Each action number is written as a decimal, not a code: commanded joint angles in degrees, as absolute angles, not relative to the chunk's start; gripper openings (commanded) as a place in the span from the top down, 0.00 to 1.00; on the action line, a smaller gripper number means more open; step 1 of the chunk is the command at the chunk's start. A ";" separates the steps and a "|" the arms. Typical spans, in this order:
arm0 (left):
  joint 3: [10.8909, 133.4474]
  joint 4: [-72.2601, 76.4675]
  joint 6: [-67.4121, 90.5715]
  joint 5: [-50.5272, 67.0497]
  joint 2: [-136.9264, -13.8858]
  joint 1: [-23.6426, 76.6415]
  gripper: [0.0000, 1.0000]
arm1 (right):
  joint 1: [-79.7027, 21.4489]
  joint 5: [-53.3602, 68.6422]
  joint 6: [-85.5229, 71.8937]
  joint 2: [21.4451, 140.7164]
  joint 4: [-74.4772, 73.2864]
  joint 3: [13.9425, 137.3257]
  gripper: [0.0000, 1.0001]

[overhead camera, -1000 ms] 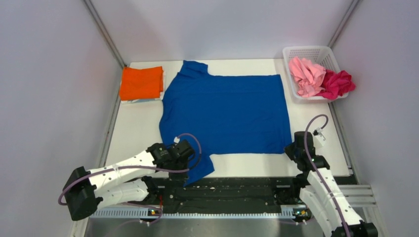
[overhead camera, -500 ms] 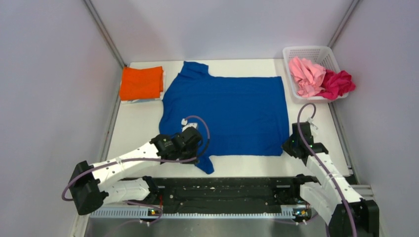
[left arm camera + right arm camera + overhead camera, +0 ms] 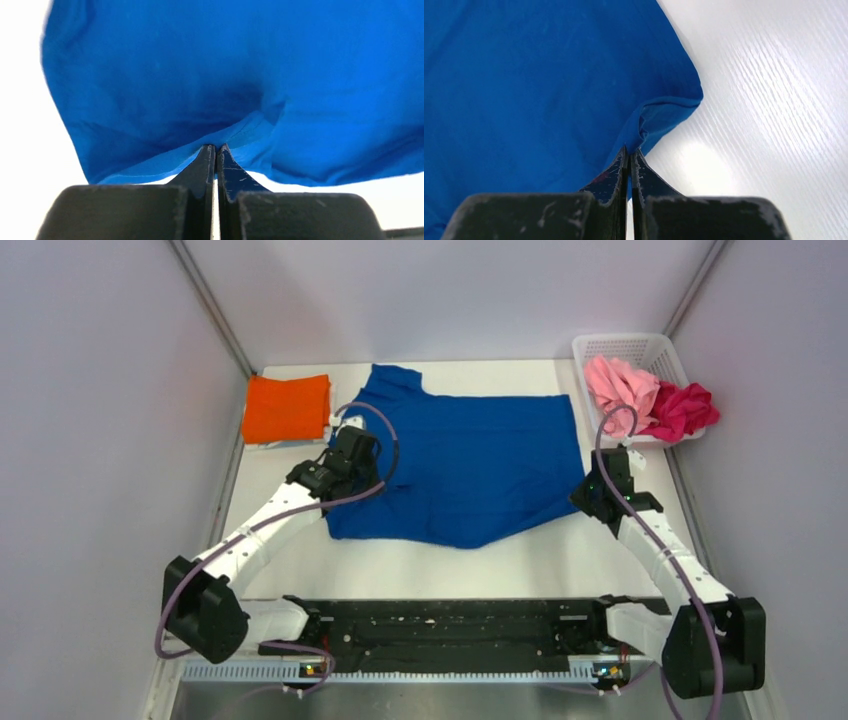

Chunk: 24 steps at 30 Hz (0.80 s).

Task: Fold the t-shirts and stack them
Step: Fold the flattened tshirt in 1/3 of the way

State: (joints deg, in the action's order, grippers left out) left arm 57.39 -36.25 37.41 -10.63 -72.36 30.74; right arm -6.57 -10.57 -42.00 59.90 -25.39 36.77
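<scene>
The royal blue t-shirt [image 3: 470, 465] lies across the middle of the table, its near part lifted and folded back. My left gripper [image 3: 352, 448] is shut on the shirt's near left edge [image 3: 235, 135] and holds it over the shirt's left side. My right gripper [image 3: 597, 483] is shut on the shirt's right hem corner [image 3: 664, 112] at the right edge. A folded orange t-shirt [image 3: 287, 408] lies at the far left. A light pink t-shirt [image 3: 620, 392] and a magenta t-shirt [image 3: 683, 410] lie bunched in the basket.
The white lattice basket [image 3: 618, 344] stands at the far right corner. A white folded item peeks out under the orange shirt. Grey walls close in on both sides. The black rail [image 3: 450, 620] runs along the near edge.
Both grippers have carried the shirt's near edge away from the front, toward the back. The left moved far up and over the shirt; the near sleeve no longer hangs over the rail.
</scene>
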 commanded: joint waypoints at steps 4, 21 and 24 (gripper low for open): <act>62.14 -27.70 29.88 -17.15 -69.93 26.77 1.00 | -5.76 -14.72 -39.53 65.76 -22.61 44.29 1.00; 65.09 -13.13 16.09 -8.44 -80.42 18.45 1.00 | -4.46 -14.36 -36.54 74.50 -16.65 49.68 1.00; 66.30 -11.75 14.56 -5.54 -83.93 17.01 1.00 | -4.41 -14.85 -36.60 75.77 -16.00 49.83 1.00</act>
State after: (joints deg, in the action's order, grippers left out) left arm 62.94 -17.02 18.37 -9.74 -80.82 18.72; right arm -5.08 -13.80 -37.47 74.48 -18.85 47.20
